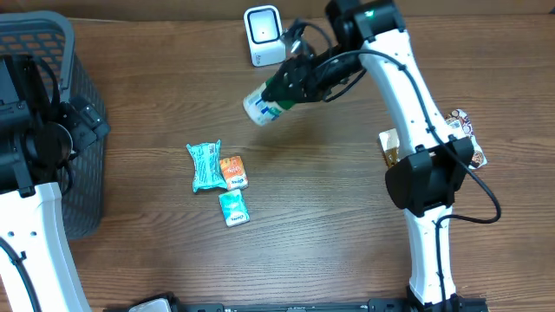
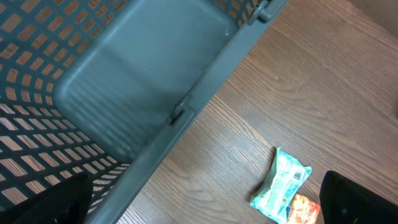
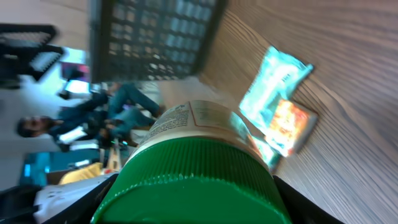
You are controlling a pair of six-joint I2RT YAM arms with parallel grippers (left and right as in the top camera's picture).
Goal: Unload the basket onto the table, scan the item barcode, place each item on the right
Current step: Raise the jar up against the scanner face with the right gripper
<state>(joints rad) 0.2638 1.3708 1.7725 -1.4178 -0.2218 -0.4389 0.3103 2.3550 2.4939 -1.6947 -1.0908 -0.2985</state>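
Green ribbed cap toward the camera: in the right wrist view that is the end of the jar [image 3: 193, 180] your right hand [image 1: 295, 82] is clamped on, with its fingers on either side of the cap. The white labelled body points away from the wrist.

In the overhead view the jar [image 1: 263, 107] sits in the upper middle of the frame and looks to be held clear of the table [image 1: 329, 225]. Its long axis slants from the hand down and to the left. The scanner [image 1: 263, 35] stands at the top centre, straight above the jar's free end, near it but not touching.

So the coming move turns on that short gap. The jar lies side-on below the scanner, and the label has to be brought up the frame and turned to the scanner's window. You cannot tell from these views where on the label the barcode sits, so expect to roll the jar about its long axis.

Your left hand [image 2: 202, 208] is spread wide and holds nothing. It hangs by the basket [image 1: 52, 35] at the far left of the frame, well apart from the scanner, so the right arm is the nearer one. The packets [image 1: 205, 165] lie loose below and left of the jar.
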